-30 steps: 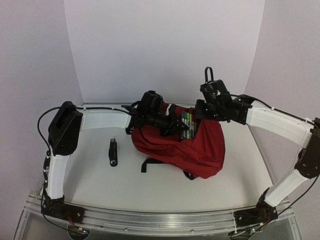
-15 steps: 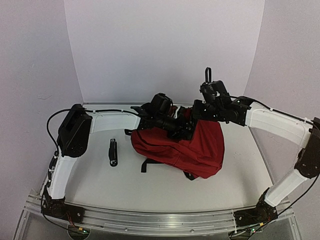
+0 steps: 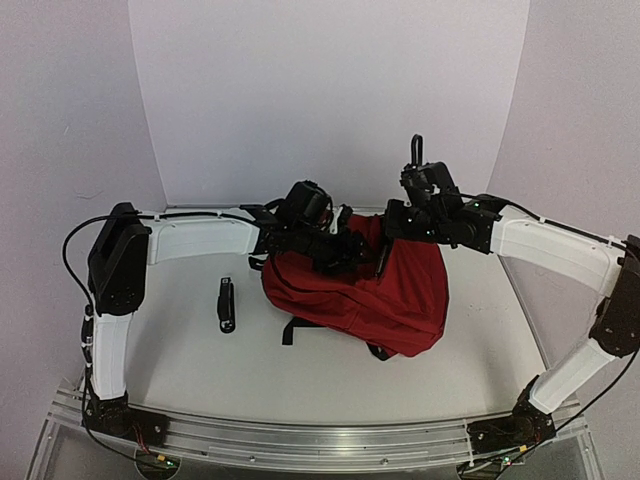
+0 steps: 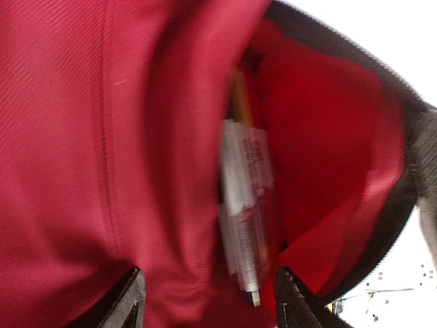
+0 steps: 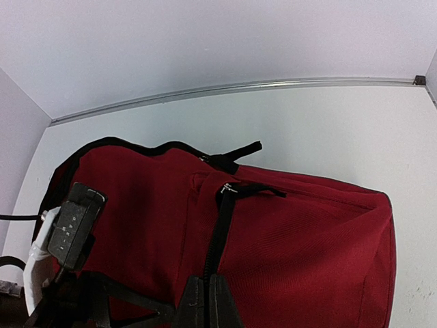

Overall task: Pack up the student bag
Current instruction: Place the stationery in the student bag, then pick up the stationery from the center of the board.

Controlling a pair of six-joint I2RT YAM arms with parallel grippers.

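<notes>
Bag: the bag (image 3: 405, 300) is lying slumped on the table (image 3: 180, 370), in the middle and toward the back wall. Its mouth is turning up at the back, near the middle, where both arms are meeting over it.

Left gripper: the left gripper (image 4: 208, 304) is reaching into the bag's mouth from the left. Its fingers are standing well spread and are gripping nothing; red cloth and the lower end of a pack are showing between them.

Pack: a clear pack (image 4: 244, 212) of what look like pens is sitting inside the bag, wedged upright between two red folds. It is lying just beyond the left fingertips and is not touching them. The wrist view is blurring it, so I cannot read its print.

Right gripper: the right gripper (image 5: 207, 301) is coming in from the right at the bag's upper rim. Its fingers are pressed together, pinching the black zip strip (image 5: 220, 225) that is running straight into them.

Strap: a black strap (image 3: 295, 328) is poking out from under the bag's near edge and lying flat on the table.

Black item: a small black item (image 3: 226, 303) is lying on the table left of the bag, well apart from it and too small for me to name.
</notes>
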